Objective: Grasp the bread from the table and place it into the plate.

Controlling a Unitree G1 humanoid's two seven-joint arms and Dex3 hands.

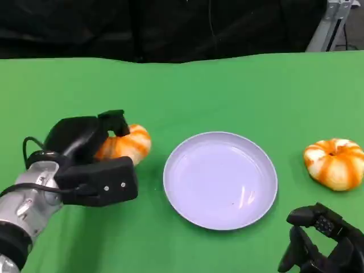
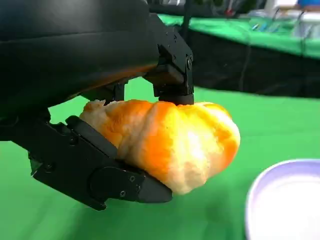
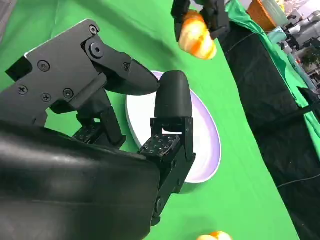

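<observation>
Both hands low: left hand fingers clamped around bread, right hand curled, empty

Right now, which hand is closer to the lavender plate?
Roughly a tie, right slightly nearer. The right hand sits just off the lavender plate's near-right edge; the left hand, holding a bread roll, is beside its left rim.

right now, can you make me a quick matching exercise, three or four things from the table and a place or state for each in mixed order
Things:
1. left robot hand
2. plate
3. second bread
4. right robot hand

States:
a. lies alone on the green table, on the plate's right
b. grips the bread
c. holds nothing, near the table's front edge
d. bare, in the middle of the table

Pairs: 1-b, 2-d, 3-a, 4-c
</observation>
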